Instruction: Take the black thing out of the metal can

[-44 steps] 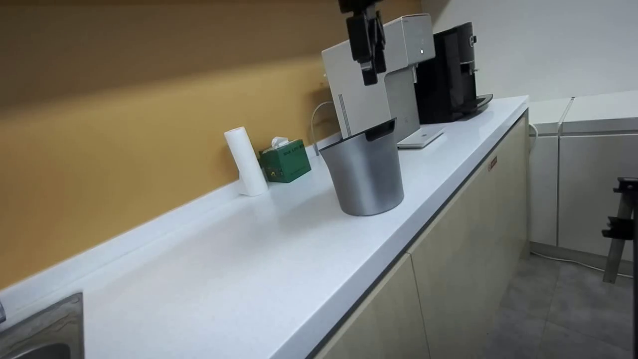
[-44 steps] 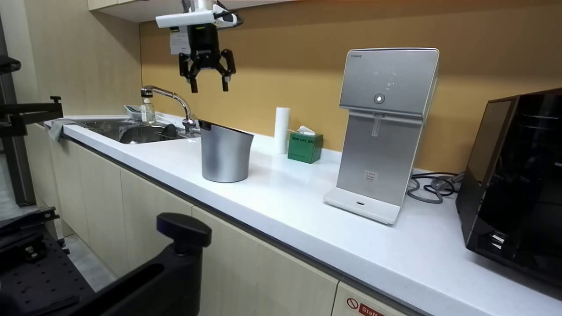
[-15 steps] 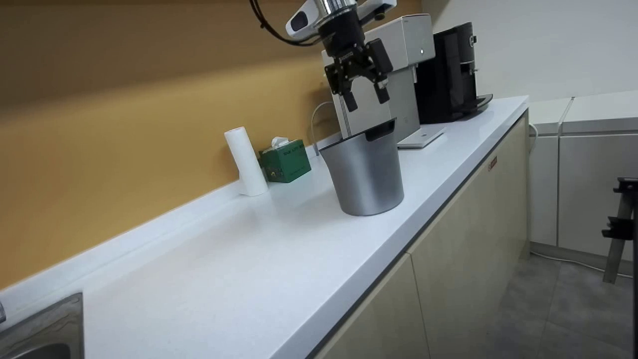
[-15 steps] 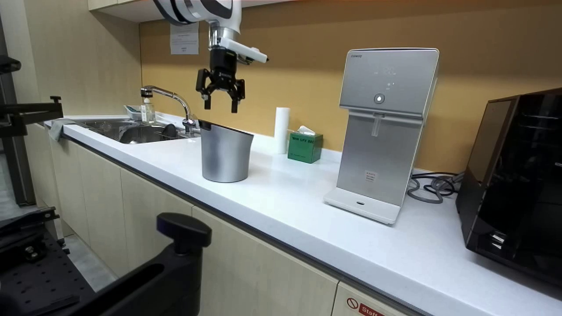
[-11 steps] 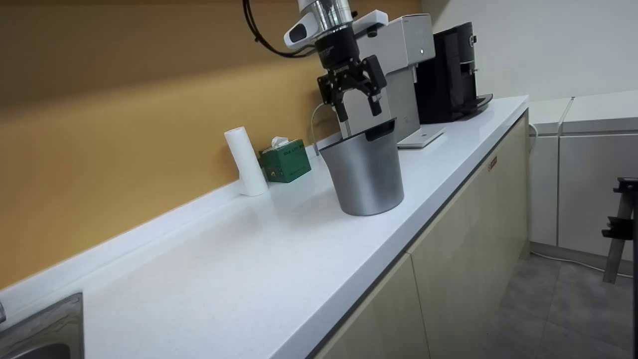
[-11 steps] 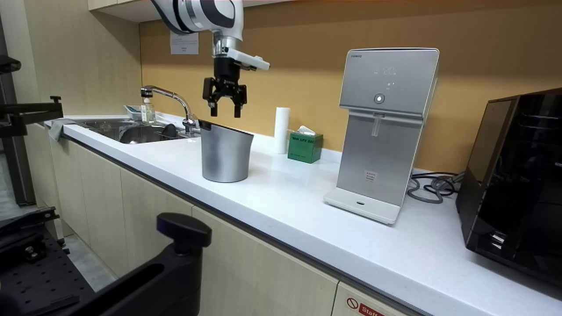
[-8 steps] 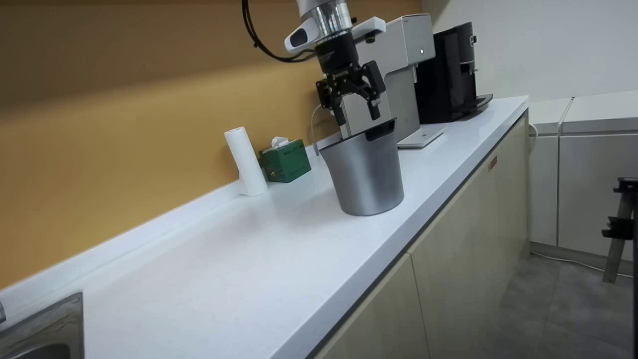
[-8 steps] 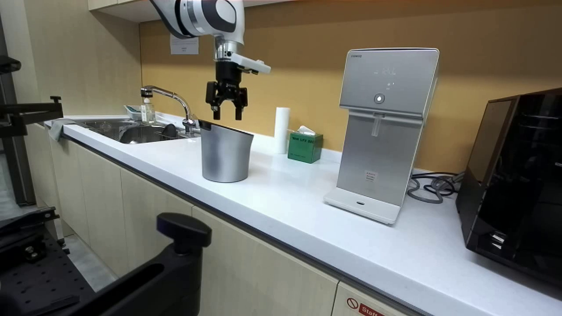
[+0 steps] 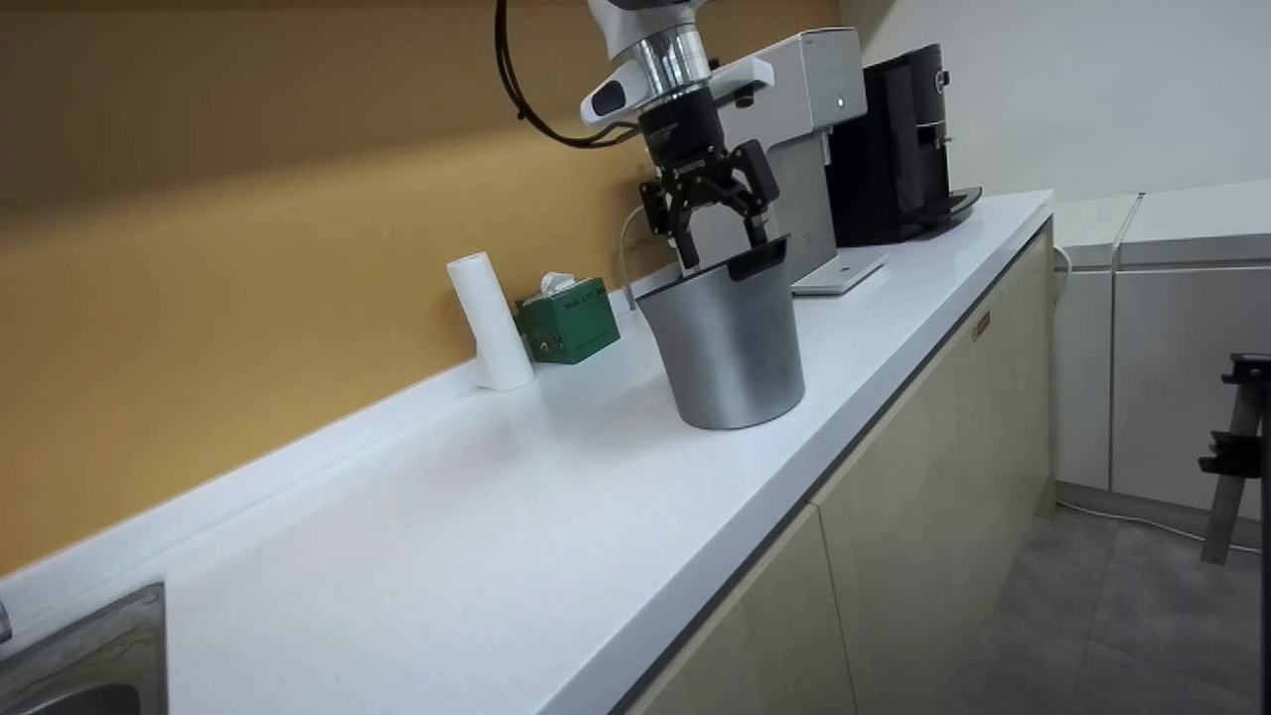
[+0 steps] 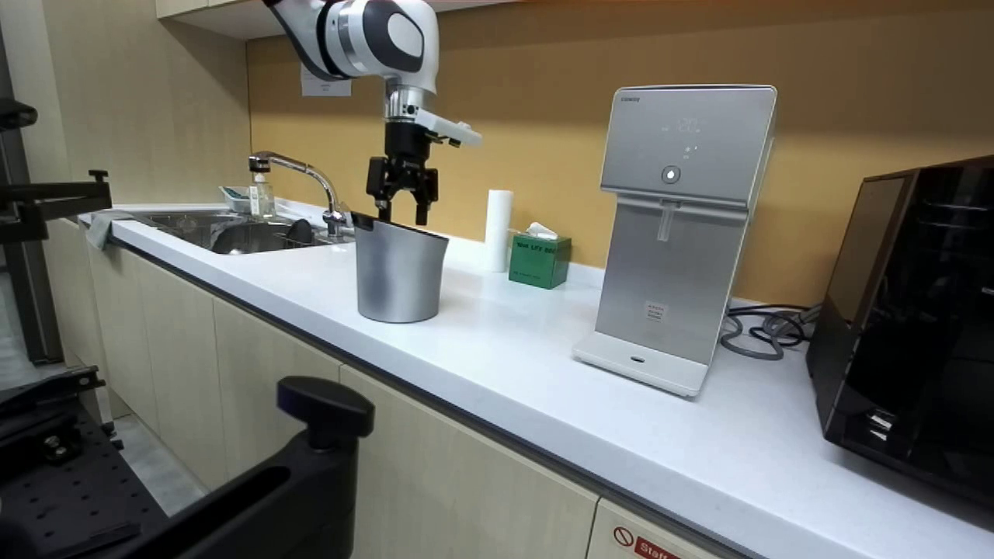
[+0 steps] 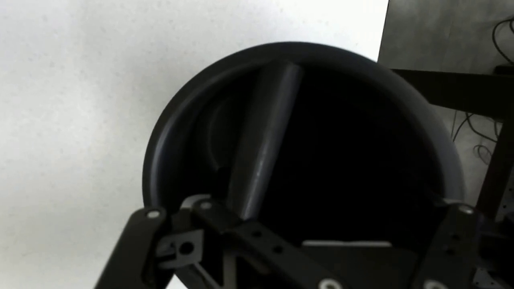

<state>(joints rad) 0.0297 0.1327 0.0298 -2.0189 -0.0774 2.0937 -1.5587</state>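
Note:
The dull grey metal can [image 9: 740, 348] stands upright on the white counter; it also shows in an exterior view [image 10: 400, 276]. The black thing sits inside it, hidden in both exterior views. In the wrist view the black thing is a dark bar [image 11: 265, 140] slanting across the opening; the can's inside is too dark to read. My gripper [image 9: 723, 250] points down over the mouth, open and empty, its fingertips about at rim height [image 10: 404, 217]. In the wrist view its fingers [image 11: 321, 224] are apart, tips hidden in the dark.
A white roll [image 9: 492, 323] and a green tissue box [image 9: 568, 323] stand by the wall behind the can. A silver water dispenser [image 10: 675, 272] and a black coffee machine [image 10: 916, 326] stand further along. A sink [image 10: 233, 241] lies at the opposite end. The counter's front edge [image 10: 466, 396] is near the can.
My gripper has come down from high above to the can's mouth, and the wrist has turned. It keeps sinking over the last second. The can has not moved.

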